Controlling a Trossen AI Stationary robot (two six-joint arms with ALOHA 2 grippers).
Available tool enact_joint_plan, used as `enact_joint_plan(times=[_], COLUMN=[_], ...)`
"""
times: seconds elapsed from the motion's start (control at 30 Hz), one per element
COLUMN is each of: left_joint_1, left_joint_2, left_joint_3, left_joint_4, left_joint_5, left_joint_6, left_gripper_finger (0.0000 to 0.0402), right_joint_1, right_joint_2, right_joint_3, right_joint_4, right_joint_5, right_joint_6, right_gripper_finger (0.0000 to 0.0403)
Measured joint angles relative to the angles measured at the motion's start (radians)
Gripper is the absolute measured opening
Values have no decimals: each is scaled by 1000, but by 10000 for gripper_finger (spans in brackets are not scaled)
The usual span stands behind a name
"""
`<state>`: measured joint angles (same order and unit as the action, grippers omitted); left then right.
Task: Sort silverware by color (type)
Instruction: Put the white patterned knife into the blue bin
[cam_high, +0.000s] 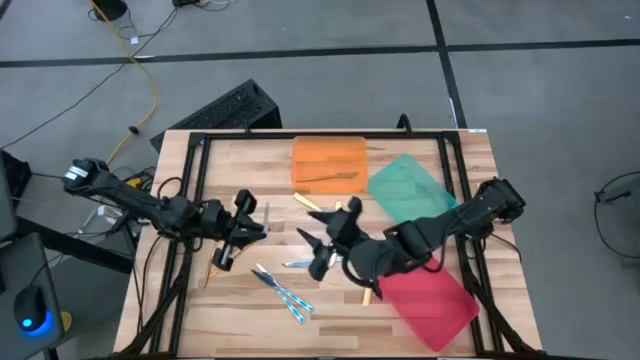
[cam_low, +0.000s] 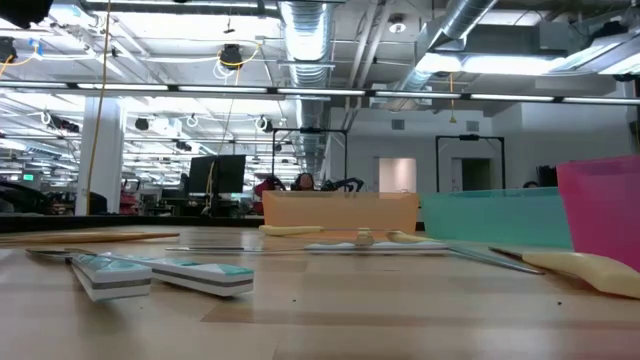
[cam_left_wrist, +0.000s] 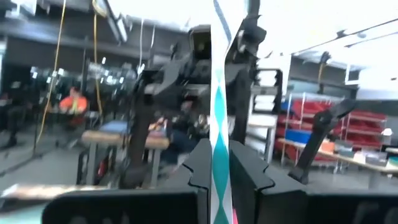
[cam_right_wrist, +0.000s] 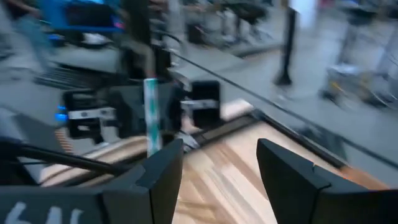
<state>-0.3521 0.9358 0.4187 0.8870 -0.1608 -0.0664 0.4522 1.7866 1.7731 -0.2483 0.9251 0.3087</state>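
Observation:
My left gripper (cam_high: 250, 215) (cam_left_wrist: 219, 163) is above the table's left middle, shut on a blue-and-white-handled utensil (cam_left_wrist: 218, 99). The utensil also shows in the right wrist view (cam_right_wrist: 151, 112). My right gripper (cam_high: 325, 245) (cam_right_wrist: 217, 180) is open and empty over the table's middle, facing the left gripper. Two more blue-handled utensils (cam_high: 282, 290) (cam_low: 160, 272) lie flat near the front edge. Yellow-handled ones lie at the middle (cam_high: 310, 203), by the red tray (cam_high: 366, 293) and at the left (cam_high: 211, 270). A gold utensil (cam_high: 326, 178) lies in the orange tray (cam_high: 328, 150). My left gripper pinches the utensil's patterned handle (cam_left_wrist: 218, 140) between its two fingers. The fingers come level from the table's left and lie across the handle. The utensil stands upright, rising above the fingers, lifted clear of the table.
The orange tray is at the far middle, a green tray (cam_high: 410, 188) (cam_low: 490, 215) at the far right, and a red tray (cam_high: 432, 298) (cam_low: 600, 210) at the near right. A black frame (cam_high: 200, 150) borders the tabletop. The two grippers are close to each other.

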Motion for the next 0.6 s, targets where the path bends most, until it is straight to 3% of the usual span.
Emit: enact_joint_plan(times=[0.13, 0.23, 0.47, 0.6], left_joint_1=[-24, -35, -35, -35], left_joint_2=[0, 0, 1, 1], left_joint_3=[1, 1, 1, 2], left_joint_4=[60, 66, 31, 42], left_joint_5=[-20, -55, -95, -94], left_joint_6=[58, 77, 69, 73], left_gripper_finger=[17, 18, 16, 16], right_joint_1=[-21, -35, -51, -83], right_joint_2=[1, 1, 1, 1], right_joint_3=[-90, -136, -158, -158], right_joint_4=[309, 457, 519, 517], right_joint_5=[-195, -288, -326, -432], right_joint_6=[-188, -229, -265, -236], right_gripper_finger=[227, 227, 227, 232])
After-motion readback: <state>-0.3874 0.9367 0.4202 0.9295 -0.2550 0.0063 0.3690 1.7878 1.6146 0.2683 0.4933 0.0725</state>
